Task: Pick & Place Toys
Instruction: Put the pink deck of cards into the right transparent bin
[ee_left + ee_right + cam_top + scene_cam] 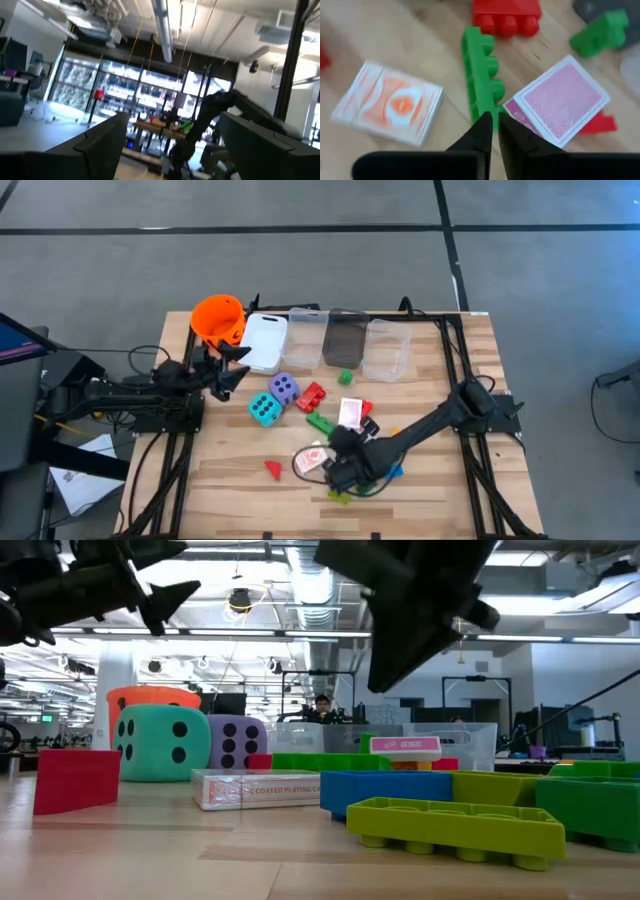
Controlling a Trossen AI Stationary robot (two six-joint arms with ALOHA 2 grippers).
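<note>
The right gripper (493, 131) hangs over the green brick (481, 75), fingers pressed together on nothing, while the left gripper (236, 365) waits spread by the orange bucket (218, 317).

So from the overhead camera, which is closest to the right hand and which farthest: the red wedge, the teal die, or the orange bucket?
1. The red wedge, just to the left of the right hand, near the table's front.
2. The teal die, farther back and left, mid-table.
3. The orange bucket, at the far back-left corner.
</note>
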